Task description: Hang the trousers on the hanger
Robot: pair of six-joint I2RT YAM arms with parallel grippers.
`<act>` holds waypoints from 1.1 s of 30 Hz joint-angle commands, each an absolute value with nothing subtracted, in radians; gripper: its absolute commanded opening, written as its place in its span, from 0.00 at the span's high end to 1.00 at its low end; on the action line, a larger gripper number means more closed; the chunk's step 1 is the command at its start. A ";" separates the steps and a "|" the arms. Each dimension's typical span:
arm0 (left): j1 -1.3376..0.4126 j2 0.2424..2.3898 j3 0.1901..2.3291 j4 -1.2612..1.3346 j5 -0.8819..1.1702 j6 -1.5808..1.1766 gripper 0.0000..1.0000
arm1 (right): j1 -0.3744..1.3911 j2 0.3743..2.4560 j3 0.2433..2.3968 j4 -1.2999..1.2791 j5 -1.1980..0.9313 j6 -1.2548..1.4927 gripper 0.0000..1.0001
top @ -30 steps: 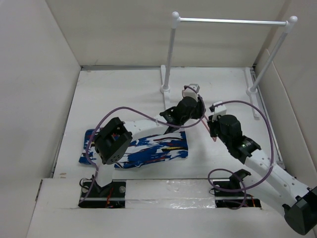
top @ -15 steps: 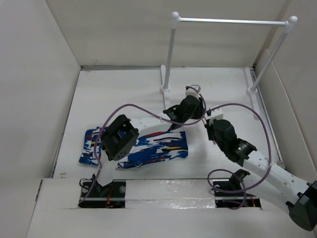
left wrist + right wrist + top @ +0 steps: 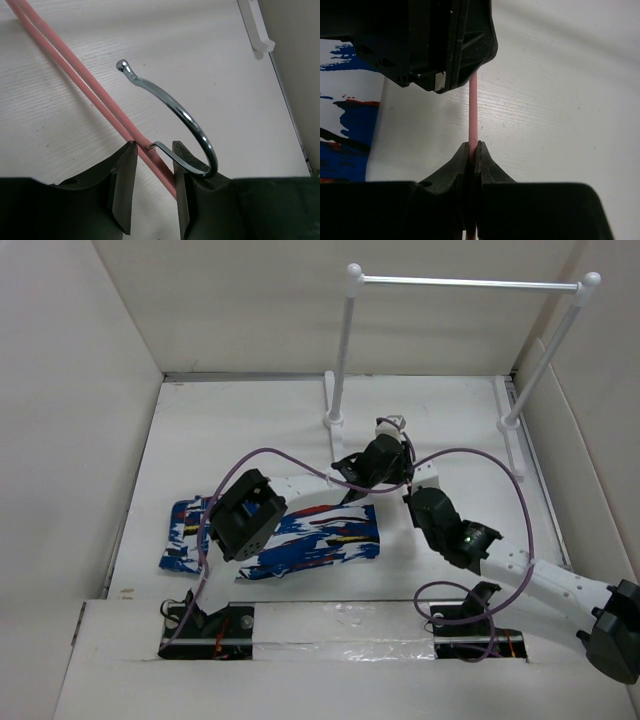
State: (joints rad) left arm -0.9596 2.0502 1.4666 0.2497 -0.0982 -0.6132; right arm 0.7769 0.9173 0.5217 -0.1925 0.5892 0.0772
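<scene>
right gripper (image 3: 472, 147) is pinching hanger (image 3: 473, 100) rod running straight ahead; trousers (image 3: 350, 120) lying to its left; left gripper (image 3: 152, 150) half-open, straddling hanger neck.

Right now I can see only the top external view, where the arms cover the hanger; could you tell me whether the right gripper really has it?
Observer: Yes. The right gripper is shut on the hanger, pinching one thin pink rod between its fingertips.
Operator: Thank you. And the left gripper?
Observer: The left gripper straddles the pink rod at the foot of the metal hook. Its jaws stand apart, with a gap beside the rod.
Operator: Which way does the hook run?
Observer: It curves out beyond the left fingertips, and its tip bends back towards the pink rods.
</scene>
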 commanded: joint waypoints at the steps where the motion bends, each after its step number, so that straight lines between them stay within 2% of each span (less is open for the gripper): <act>1: -0.953 2.075 1.473 0.285 -0.034 -0.643 0.69 | 0.828 0.942 0.538 -0.094 0.607 0.109 1.00; 6: -0.953 2.057 1.430 0.324 -0.032 -0.667 0.82 | 0.857 0.994 0.551 -0.109 0.649 0.121 1.00; 8: -0.953 2.059 1.434 0.322 -0.026 -0.670 0.84 | 0.857 0.991 0.542 -0.106 0.646 0.133 1.00; 11: -0.953 2.051 1.393 0.360 -0.022 -0.693 1.00 | 0.857 0.970 0.525 -0.086 0.615 0.143 0.99; 12: -0.953 2.043 1.382 0.371 -0.023 -0.709 1.00 | 0.857 0.962 0.525 -0.093 0.608 0.149 0.95; 14: -0.942 2.034 1.356 0.386 -0.026 -0.721 1.00 | 0.857 0.925 0.520 -0.104 0.572 0.161 0.80; 15: -0.933 2.016 1.317 0.415 -0.023 -0.739 1.00 | 0.857 0.905 0.517 -0.101 0.551 0.160 0.64; 17: -0.922 1.991 1.257 0.471 -0.009 -0.762 1.00 | 0.857 0.844 0.506 -0.107 0.490 0.156 0.55; 18: -0.922 1.982 1.209 0.526 0.021 -0.771 1.00 | 0.857 0.821 0.503 -0.126 0.471 0.158 0.47; 21: -0.894 1.960 1.171 0.569 0.044 -0.798 1.00 | 0.857 0.727 0.483 -0.162 0.398 0.164 0.34; 24: -0.894 1.944 1.111 0.617 0.037 -0.816 1.00 | 0.848 0.655 0.474 -0.210 0.342 0.169 0.32; 26: -0.885 1.939 1.097 0.637 0.040 -0.825 1.00 | 0.848 0.623 0.476 -0.238 0.345 0.181 0.33; 29: -0.885 1.921 1.071 0.655 0.038 -0.834 1.00 | 0.828 0.588 0.469 -0.239 0.325 0.178 0.49; 30: -0.896 1.913 1.062 0.666 0.026 -0.834 1.00 | 0.828 0.591 0.469 -0.233 0.309 0.172 0.69; 33: -0.919 1.879 1.025 0.685 -0.029 -0.842 1.00 | 0.802 0.640 0.477 -0.209 0.209 0.152 1.00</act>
State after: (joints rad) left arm -0.8906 1.9656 1.0588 0.6308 0.0055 -0.8249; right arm 0.8177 0.6113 0.4740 -0.2249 0.3134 0.1688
